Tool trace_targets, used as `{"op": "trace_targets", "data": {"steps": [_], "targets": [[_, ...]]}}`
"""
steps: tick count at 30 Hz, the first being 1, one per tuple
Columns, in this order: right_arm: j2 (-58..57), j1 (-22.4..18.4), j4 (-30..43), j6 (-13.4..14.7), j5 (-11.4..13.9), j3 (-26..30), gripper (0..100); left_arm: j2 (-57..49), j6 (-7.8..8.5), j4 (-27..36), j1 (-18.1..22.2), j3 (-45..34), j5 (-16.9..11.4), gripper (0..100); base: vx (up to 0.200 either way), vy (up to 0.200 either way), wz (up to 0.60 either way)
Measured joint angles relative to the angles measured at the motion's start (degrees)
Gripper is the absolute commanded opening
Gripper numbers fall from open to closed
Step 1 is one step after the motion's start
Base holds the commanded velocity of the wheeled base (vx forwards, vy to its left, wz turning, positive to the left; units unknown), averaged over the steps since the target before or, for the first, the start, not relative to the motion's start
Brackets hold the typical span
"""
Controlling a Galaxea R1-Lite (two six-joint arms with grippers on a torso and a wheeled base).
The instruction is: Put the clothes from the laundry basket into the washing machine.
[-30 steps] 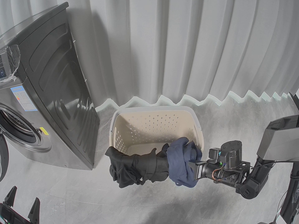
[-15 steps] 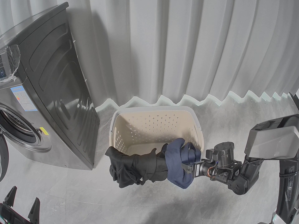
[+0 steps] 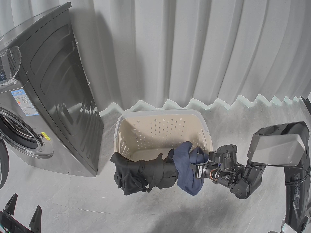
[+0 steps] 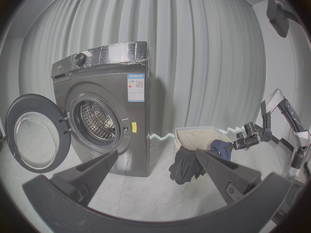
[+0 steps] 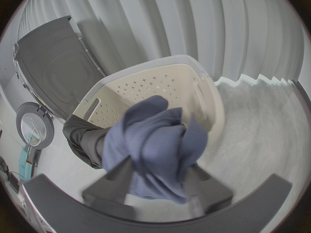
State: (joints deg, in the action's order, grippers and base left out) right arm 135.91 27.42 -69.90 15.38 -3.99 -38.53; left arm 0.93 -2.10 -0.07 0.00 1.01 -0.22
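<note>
1. Head view puts the right claw at the near right corner of the laundry basket, still closing on a bunched navy garment.
2. In the right wrist view you can check the claw. One of its fingers stands on each side of the navy cloth, with folds loose between them. The cloth bulges above the fingers and hangs below it.
3. The navy garment lies across the basket's near rim, part over the inside and part hanging outside toward the floor. Its left edge touches a black garment.
4. The black garment drapes over the same near rim, just to the left of the navy one. Most of it hangs down the outside of the basket.
5. The basket is cream with star-shaped holes. It stands on the grey floor in front of a white pleated curtain, just to the right of the washing machine.
6. The left wrist view shows you the dark grey machine with its round door swung wide open and the steel drum exposed.
7. The left claw sits low at the near left, well apart from the basket. Its fingers are spread wide with nothing between them.
</note>
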Motion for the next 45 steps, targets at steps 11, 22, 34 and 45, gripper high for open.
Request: {"op": "trace_targets", "data": {"steps": [11, 22, 34, 45], "targets": [[-1.01, 2.12, -2.16, 0.67, -0.02, 1.79, 0, 0.0, 0.0, 0.02, 0.0, 0.0, 0.04, 100, 0.0, 0.0, 0.0], [-6.58, 5.77, -7.03, 1.39, -0.26, 8.96, 0, 0.0, 0.0, 0.0, 0.0, 0.0, 0.04, 100, 0.0, 0.0, 0.0], [-21.0, 11.25, -9.25, 1.17, -3.64, 13.46, 0, 0.0, 0.0, 0.0, 0.0, 0.0, 0.06, 100, 0.0, 0.0, 0.0], [-32.33, 13.74, -11.08, -2.41, -5.56, 12.63, 0, 0.0, -0.01, 0.0, 0.0, 0.0, 0.04, 100, 0.0, 0.0, 0.0]]}}
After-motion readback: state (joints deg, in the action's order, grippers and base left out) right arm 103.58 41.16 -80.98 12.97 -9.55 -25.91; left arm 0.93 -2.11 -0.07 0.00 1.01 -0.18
